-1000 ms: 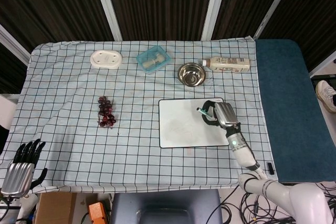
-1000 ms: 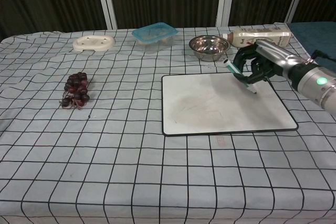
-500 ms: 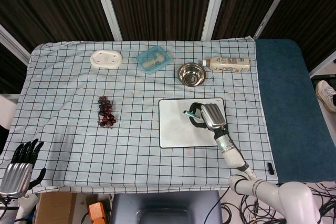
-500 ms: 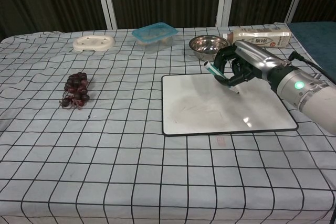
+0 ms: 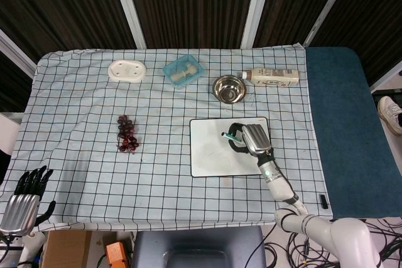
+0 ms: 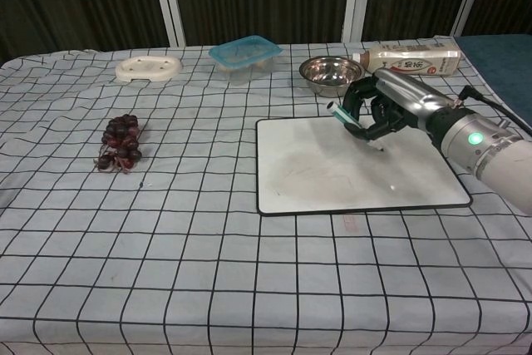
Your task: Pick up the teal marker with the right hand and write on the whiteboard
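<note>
The slim teal marker (image 6: 357, 127), clenched in the fingers (image 6: 371, 110) of the right hand (image 6: 389, 106), has slid from the flat white whiteboard's (image 6: 332, 172) right edge to right of frame centre, suggesting writing is underway.

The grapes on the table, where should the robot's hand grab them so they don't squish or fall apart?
Best guess: grip the grapes from above, fingers cupping both long sides of the bunch near its middle. It lies flat on the checked cloth with open space all round, so nothing blocks a top approach. A stem isn't clear enough to aim for, and the free left hand sits nearest.
</note>
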Motion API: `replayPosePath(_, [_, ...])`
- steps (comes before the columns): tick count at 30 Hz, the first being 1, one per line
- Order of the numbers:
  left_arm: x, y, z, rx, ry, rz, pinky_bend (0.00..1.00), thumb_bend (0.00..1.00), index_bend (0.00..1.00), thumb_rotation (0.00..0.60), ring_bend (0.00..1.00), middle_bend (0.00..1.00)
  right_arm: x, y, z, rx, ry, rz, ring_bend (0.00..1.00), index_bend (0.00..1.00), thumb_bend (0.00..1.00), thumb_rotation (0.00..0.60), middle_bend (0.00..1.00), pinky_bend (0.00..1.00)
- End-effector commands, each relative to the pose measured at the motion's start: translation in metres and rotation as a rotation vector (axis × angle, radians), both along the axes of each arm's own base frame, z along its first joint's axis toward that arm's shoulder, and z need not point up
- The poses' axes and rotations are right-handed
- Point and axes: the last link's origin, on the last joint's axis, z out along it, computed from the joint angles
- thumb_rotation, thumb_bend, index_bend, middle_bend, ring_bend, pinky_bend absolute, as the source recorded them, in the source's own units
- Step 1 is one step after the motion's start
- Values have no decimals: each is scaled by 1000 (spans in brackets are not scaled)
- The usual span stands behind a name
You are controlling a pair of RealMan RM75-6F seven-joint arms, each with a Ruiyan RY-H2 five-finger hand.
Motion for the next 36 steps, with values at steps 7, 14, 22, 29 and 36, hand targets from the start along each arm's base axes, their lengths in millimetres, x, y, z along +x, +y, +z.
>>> replayPosePath(7, [0, 0, 0, 0, 0, 1, 57, 385, 0, 600, 0, 0, -7, -1, 2, -4, 18, -6, 716, 1000, 333, 600, 752, 747])
replayPosePath(14, [0, -1, 1, 2, 0, 3, 57, 385, 0, 600, 0, 0, -17, -2, 7, -15, 36, -16, 716, 1000, 333, 600, 752, 748])
replayPosePath(22, [-1, -1, 0, -1, 3, 6, 57, 385, 0, 600, 0, 0, -31, 0, 14, -26, 60, -24, 716, 1000, 332, 600, 752, 748])
replayPosePath(29, [-1, 0, -1, -6, 4, 9, 57, 384, 0, 600, 0, 0, -45, 0, 21, -37, 75, -40, 717, 1000, 333, 600, 754, 749])
replayPosePath(36, [0, 0, -1, -5, -1, 6, 57, 385, 0, 600, 0, 0, -48, 0, 28, -46, 47, -38, 717, 1000, 332, 600, 754, 752])
